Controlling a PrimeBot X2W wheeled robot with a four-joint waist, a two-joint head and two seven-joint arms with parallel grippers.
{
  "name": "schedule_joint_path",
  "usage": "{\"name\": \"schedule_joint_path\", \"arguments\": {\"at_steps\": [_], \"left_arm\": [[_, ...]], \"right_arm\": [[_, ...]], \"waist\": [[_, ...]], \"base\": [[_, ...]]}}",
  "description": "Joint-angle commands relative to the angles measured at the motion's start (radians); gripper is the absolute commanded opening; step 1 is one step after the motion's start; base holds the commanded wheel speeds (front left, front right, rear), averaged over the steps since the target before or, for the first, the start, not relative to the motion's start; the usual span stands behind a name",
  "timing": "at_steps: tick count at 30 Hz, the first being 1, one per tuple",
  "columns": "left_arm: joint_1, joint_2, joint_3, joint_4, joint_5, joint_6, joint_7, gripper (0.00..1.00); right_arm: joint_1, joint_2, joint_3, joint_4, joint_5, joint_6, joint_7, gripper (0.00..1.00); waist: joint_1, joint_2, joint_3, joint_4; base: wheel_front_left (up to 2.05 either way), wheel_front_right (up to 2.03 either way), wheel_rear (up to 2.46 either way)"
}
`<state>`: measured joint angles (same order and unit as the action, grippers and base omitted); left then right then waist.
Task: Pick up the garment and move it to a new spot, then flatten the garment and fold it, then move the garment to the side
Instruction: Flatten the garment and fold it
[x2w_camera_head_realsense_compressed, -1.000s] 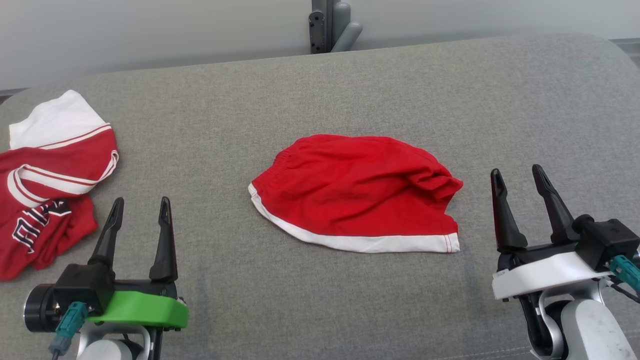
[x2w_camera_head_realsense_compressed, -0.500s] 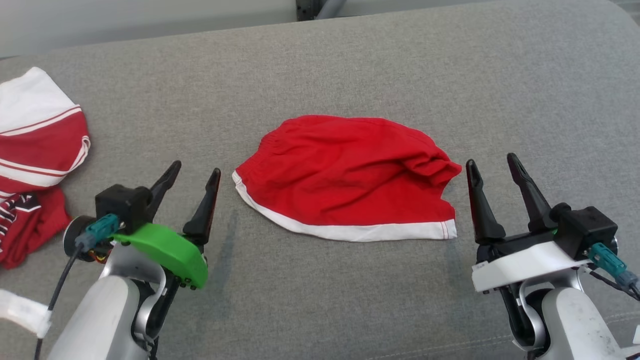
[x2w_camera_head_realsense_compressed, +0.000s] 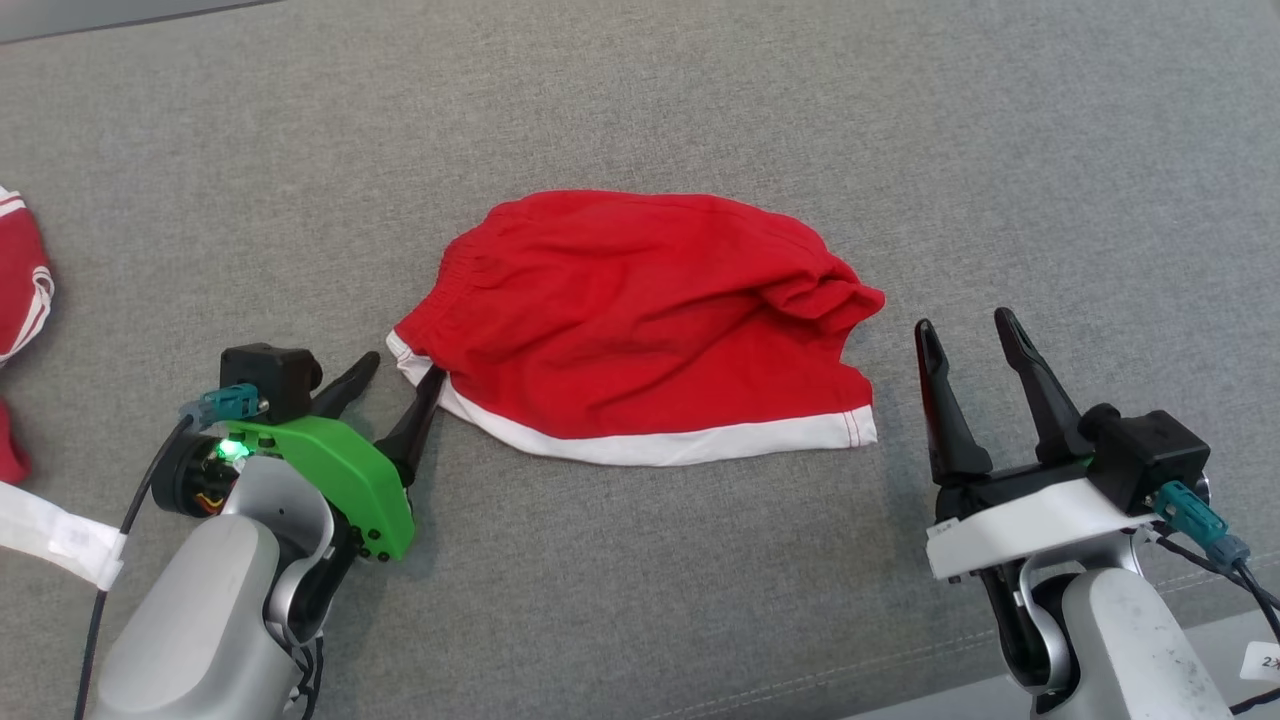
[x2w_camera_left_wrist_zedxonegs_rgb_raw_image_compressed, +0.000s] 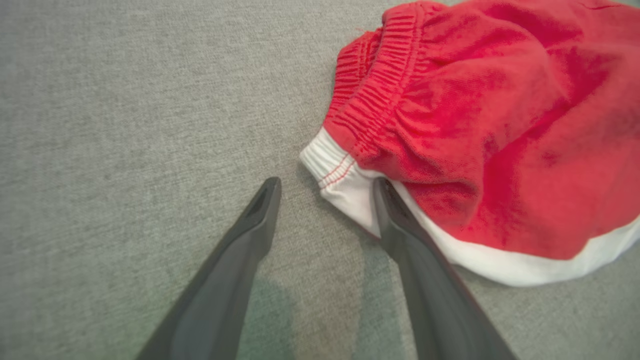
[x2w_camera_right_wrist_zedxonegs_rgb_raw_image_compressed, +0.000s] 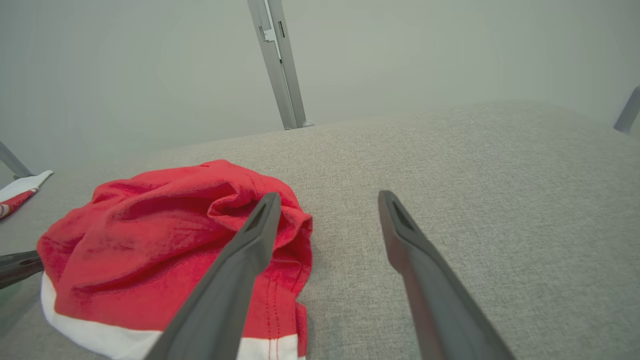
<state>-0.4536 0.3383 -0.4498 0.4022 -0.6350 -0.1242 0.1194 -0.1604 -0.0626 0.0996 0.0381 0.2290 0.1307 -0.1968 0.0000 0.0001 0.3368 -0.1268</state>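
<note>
We found the left jaws open at the white-hemmed corner of the red shorts (x2w_camera_head_realsense_compressed: 640, 320), the right jaws open near their opposite end.

Grey cloth (x2w_camera_head_realsense_compressed: 640, 100) spreads out before me, a red-and-white jersey (x2w_camera_head_realsense_compressed: 20, 280) lies at its edge on my left, and a grey post (x2w_camera_right_wrist_zedxonegs_rgb_raw_image_compressed: 277, 65) stands behind it against a pale wall (x2w_camera_right_wrist_zedxonegs_rgb_raw_image_compressed: 125, 65).

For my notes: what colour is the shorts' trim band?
White trim band, red stitching; clearest in left wrist view.
</note>
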Motion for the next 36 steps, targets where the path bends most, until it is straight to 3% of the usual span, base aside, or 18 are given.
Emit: {"name": "schedule_joint_path", "arguments": {"at_steps": [1,2,7,15,21,22,23,24,30,36], "left_arm": [[-0.020,0.007,-0.004,0.005,-0.011,-0.006,-0.006,0.44],[-0.022,0.009,-0.012,0.011,-0.016,-0.007,-0.006,0.00],[-0.035,0.016,-0.037,0.030,-0.031,-0.006,-0.036,0.00],[-0.036,0.017,-0.059,0.014,-0.016,-0.007,-0.067,0.00],[-0.042,0.018,-0.061,0.002,-0.012,0.001,-0.079,0.00],[-0.043,0.018,-0.060,0.000,-0.008,0.003,-0.085,0.00],[-0.042,0.015,-0.061,-0.002,-0.008,0.005,-0.089,0.00],[-0.040,0.013,-0.060,-0.006,-0.011,0.008,-0.098,0.00],[-0.014,0.024,-0.040,-0.055,0.002,0.039,-0.154,0.00],[0.009,0.047,0.000,-0.220,0.036,0.120,-0.215,0.00]], "right_arm": [[-0.012,0.001,-0.004,0.005,0.004,0.000,-0.006,1.00],[-0.012,0.001,-0.005,0.008,0.002,0.000,-0.004,1.00],[0.012,-0.004,0.000,0.025,-0.020,0.000,0.018,1.00],[0.097,-0.013,0.096,0.042,-0.013,0.000,0.082,1.00],[0.057,-0.007,0.115,0.135,0.005,0.000,0.088,1.00],[0.047,-0.006,0.117,0.160,0.003,0.000,0.090,0.56],[0.038,-0.006,0.118,0.176,0.000,0.000,0.083,0.36],[0.029,-0.005,0.119,0.190,0.002,0.000,0.074,0.01],[0.005,-0.009,0.121,0.186,-0.002,0.000,0.016,0.00],[-0.031,-0.039,0.082,0.020,-0.023,0.000,-0.013,0.00]], "waist": [[0.0000,-0.0001,0.010,-0.007],[0.0000,-0.0001,0.012,-0.006],[0.0000,-0.0001,0.013,-0.001],[0.0000,-0.0001,0.014,0.021],[0.0000,-0.0001,0.026,0.028],[0.0000,-0.0001,0.028,0.030],[0.0000,-0.0001,0.028,0.034],[0.0000,-0.0001,0.029,0.039],[0.0000,-0.0001,0.023,0.048],[0.0000,-0.0001,-0.006,0.054]], "base": [[0.00,0.00,0.00],[0.00,0.00,0.00],[0.00,0.00,0.00],[0.00,0.00,0.00],[0.00,0.00,0.00],[0.00,0.00,0.00],[0.00,0.00,0.00],[0.00,0.00,0.00],[0.00,0.00,0.00],[0.00,0.00,0.00]]}}
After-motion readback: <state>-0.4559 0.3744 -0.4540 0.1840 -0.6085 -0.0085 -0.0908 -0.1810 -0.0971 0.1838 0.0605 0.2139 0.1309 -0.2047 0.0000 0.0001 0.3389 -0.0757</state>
